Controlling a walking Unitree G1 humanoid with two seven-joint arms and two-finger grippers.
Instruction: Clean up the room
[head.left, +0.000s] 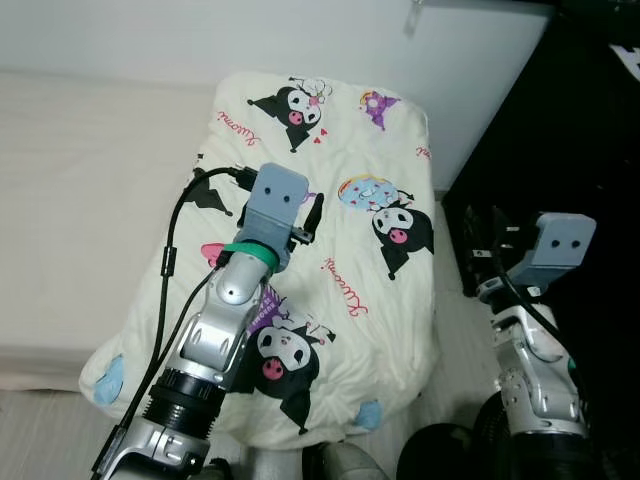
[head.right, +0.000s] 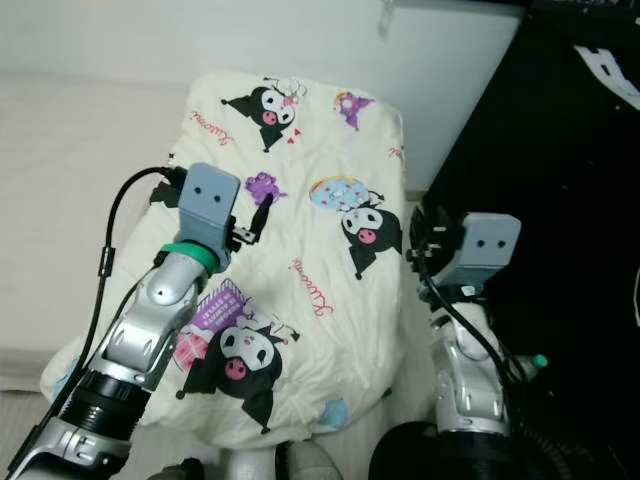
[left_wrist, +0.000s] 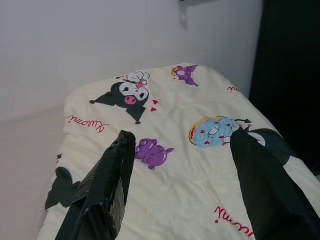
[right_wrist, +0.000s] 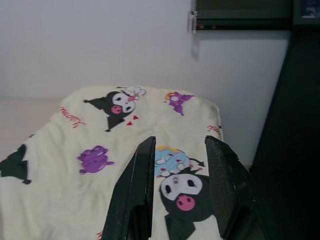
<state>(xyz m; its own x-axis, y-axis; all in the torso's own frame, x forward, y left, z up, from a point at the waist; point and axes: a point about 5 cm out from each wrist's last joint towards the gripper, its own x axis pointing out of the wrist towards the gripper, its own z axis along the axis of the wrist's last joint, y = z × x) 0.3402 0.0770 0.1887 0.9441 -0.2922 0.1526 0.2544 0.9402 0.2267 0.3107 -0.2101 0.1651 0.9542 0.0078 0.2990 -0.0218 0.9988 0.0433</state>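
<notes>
Pillow (head.left: 330, 230) (cartoon print) is spread flat beside the wall (head.left: 120, 35), not grasped; left gripper (left_wrist: 180, 185) is held over it, right gripper (right_wrist: 177, 185) alongside, fingers parted, apparently for a grasp.

The left arm (head.left: 215, 340) lies across the quilt (head.left: 350, 300) and covers the print beneath it from the centre down to 7 o'clock. The left gripper (head.left: 310, 215) fingers are mostly tucked behind its grey wrist block. The right gripper (head.left: 485, 235) fades into the dark area at 3 o'clock, so its fingers are hard to make out there. Both arms are cut off by the bottom edge
</notes>
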